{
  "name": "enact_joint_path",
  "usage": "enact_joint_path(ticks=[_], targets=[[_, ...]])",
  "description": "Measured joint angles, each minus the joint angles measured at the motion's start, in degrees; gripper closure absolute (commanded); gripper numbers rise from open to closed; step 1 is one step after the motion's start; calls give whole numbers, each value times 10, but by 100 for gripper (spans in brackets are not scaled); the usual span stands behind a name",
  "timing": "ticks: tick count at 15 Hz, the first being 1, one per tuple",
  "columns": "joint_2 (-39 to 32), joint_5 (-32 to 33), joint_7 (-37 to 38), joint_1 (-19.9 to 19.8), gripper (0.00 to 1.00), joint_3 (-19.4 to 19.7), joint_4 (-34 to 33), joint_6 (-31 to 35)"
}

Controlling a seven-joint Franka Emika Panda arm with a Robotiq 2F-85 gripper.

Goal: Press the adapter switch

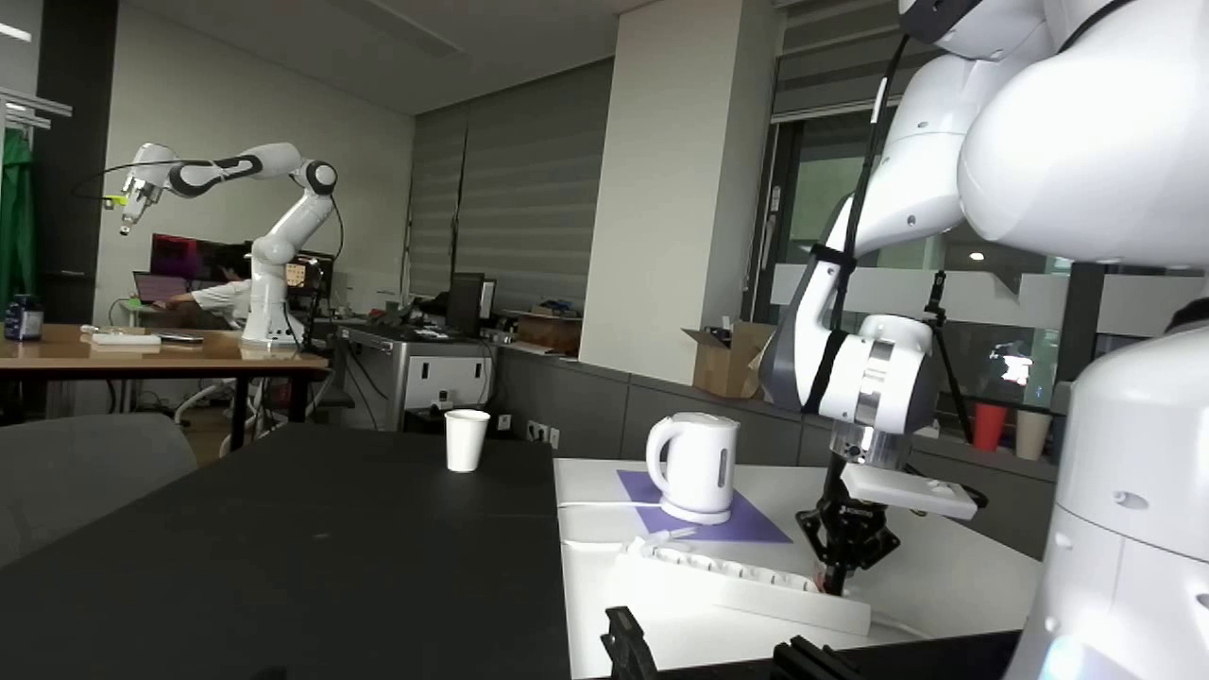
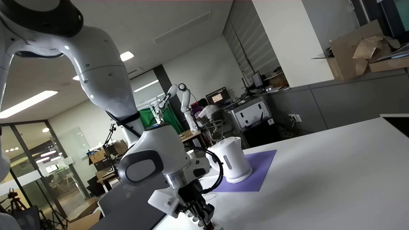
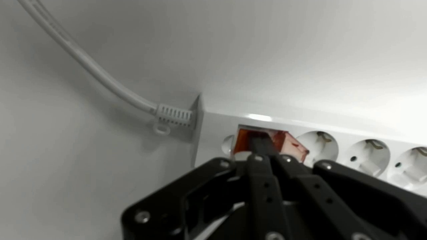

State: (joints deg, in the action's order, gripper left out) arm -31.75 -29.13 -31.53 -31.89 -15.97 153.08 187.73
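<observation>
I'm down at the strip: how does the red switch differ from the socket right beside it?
Color: the switch is red, the socket white.
Shape: the switch sits in a rectangular cutout; the socket is a round recess.
Pose: the switch stands up at its socket-side end; the socket sinks in.
Place: the shut end effector is at the switch, not the socket.
Both are on top of the white power strip.

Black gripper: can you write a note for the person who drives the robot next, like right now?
Gripper: shut, its tip down at the red switch.
Switch: on the white power strip, near the cable; its side away from the cable is raised.
Done: the gripper is at the switch.
Left: make sure it's pressed (I can't tell), then probably lift away.
</observation>
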Motion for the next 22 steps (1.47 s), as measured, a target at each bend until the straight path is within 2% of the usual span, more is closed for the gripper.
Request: enact_joint_path(ticks=[6,9,11,14,18,19,20,22], targets=[[3,36,-8,-20,100,56,-97,-257],[-14,55,-7,-34,100,72,-145,-346],[-23,55,-10,-38,100,80,-168,-384],[-26,49,-25,-45,100,82,-177,-401],[25,31,-79,-55,100,78,-145,-422],[53,30,-88,-55,74,79,-127,-429],[84,30,-94,-52,73,81,-106,-435],[148,32,-97,-37,60,97,-64,-447]])
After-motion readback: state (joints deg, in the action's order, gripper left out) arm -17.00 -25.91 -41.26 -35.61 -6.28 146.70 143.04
